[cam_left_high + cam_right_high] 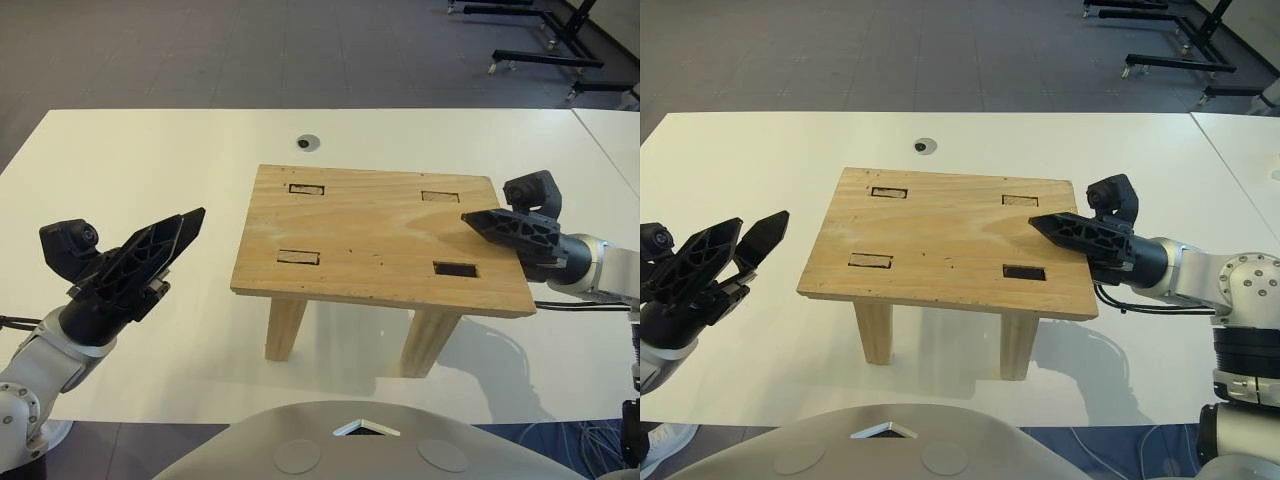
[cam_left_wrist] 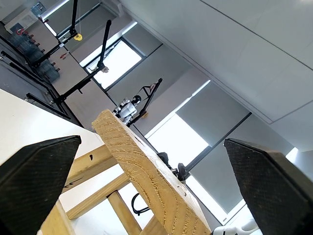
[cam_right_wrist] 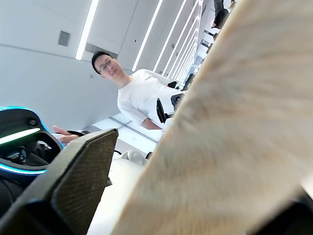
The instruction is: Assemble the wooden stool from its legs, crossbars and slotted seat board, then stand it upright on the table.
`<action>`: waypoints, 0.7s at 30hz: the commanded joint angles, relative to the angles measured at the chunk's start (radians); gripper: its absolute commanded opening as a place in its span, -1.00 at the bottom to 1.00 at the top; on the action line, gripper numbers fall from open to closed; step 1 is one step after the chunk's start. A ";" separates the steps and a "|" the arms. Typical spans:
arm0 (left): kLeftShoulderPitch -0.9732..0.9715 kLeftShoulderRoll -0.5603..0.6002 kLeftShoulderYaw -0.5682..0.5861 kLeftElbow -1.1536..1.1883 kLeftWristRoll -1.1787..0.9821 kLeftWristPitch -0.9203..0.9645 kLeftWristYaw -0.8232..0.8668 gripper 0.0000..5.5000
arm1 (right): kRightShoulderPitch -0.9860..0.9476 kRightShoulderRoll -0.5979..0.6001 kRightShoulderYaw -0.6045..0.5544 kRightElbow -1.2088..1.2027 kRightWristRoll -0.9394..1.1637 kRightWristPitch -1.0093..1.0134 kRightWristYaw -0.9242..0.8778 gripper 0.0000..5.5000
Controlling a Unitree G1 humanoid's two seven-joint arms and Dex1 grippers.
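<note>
Left eye view: my left gripper (image 1: pixel 758 226), fingers spread wide and holding nothing, hangs well to the left of the stool (image 1: pixel 874 330) and points toward it. The stool stands upright on the white table (image 1: pixel 740 150), its seat board (image 1: pixel 940 240) running long from left to right. My right gripper (image 1: pixel 1045 228) is the nearer one, pinching the board's right edge. A round cable port (image 1: pixel 926 146) sits behind, off any path.

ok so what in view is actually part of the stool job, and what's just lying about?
Job:
- stool, upright on its legs
- left gripper, open, off to the stool's left
- right gripper, at the stool's right edge

Not job:
- grommet in the table
- floor stands behind
</note>
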 commanded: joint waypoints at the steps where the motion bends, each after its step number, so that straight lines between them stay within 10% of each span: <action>1: -0.017 -0.010 -0.017 -0.002 0.027 0.010 -0.001 0.96 | 0.028 -0.092 0.034 -0.003 0.007 0.056 0.056 0.31; 10: 0.026 -0.082 -0.036 -0.059 0.073 -0.011 0.002 0.96 | -0.073 -0.308 0.087 0.143 0.007 0.151 0.163 0.31; 21: 0.001 -0.073 -0.029 -0.045 0.074 -0.006 0.004 0.96 | 0.060 -0.248 -0.039 0.176 -0.035 0.030 0.011 0.31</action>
